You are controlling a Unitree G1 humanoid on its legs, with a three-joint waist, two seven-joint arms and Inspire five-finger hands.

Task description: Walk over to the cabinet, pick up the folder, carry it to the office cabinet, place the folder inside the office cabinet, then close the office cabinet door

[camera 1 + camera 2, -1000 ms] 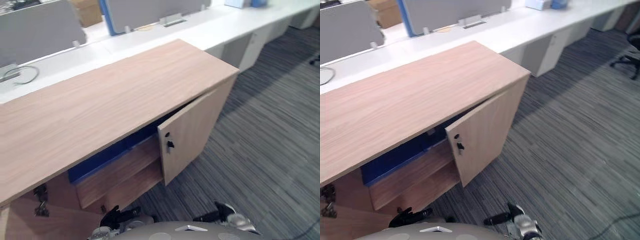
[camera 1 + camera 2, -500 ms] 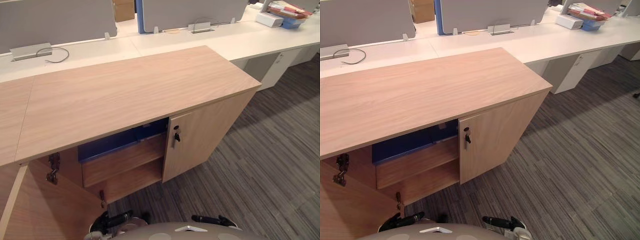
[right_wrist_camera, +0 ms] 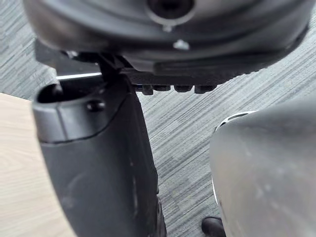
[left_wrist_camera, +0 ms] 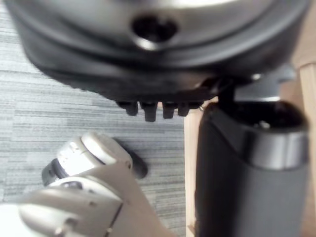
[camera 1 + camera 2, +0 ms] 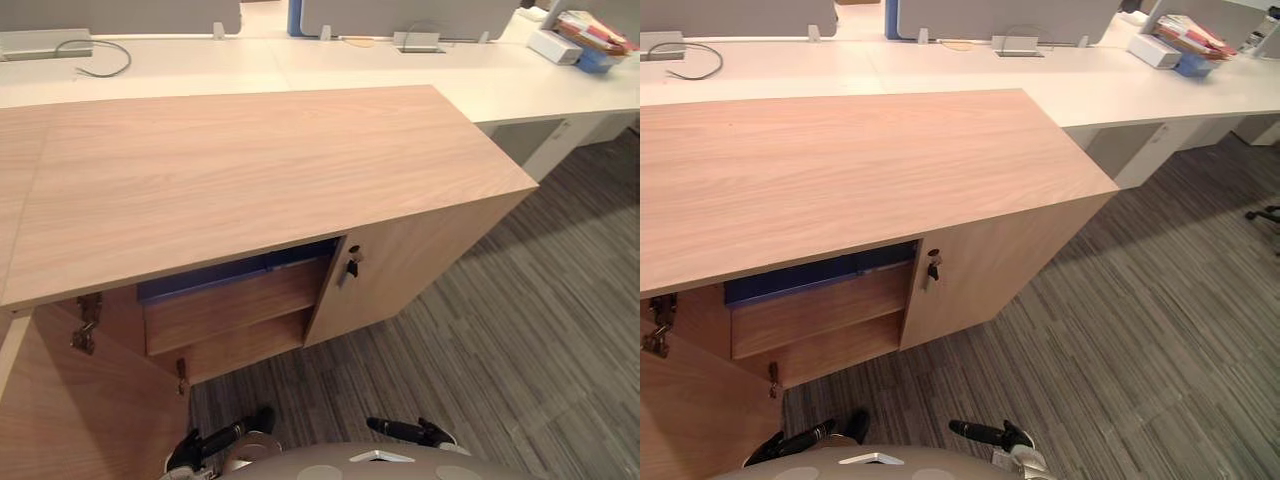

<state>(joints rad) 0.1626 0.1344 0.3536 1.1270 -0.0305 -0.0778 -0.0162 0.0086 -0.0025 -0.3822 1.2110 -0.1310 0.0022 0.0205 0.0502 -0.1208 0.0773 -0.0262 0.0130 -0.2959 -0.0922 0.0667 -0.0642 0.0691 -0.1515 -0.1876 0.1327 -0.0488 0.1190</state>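
Both the left hand [image 5: 215, 440] and right hand [image 5: 400, 431] hang low, fingers straight, holding nothing.

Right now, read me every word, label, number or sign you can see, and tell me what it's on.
No text can be read.
Stack of papers on the white desk: print too small to read.
Blue folder inside the office cabinet: no label shows.

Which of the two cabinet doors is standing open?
The left door, swung wide out; the right door, with the key, looks shut.
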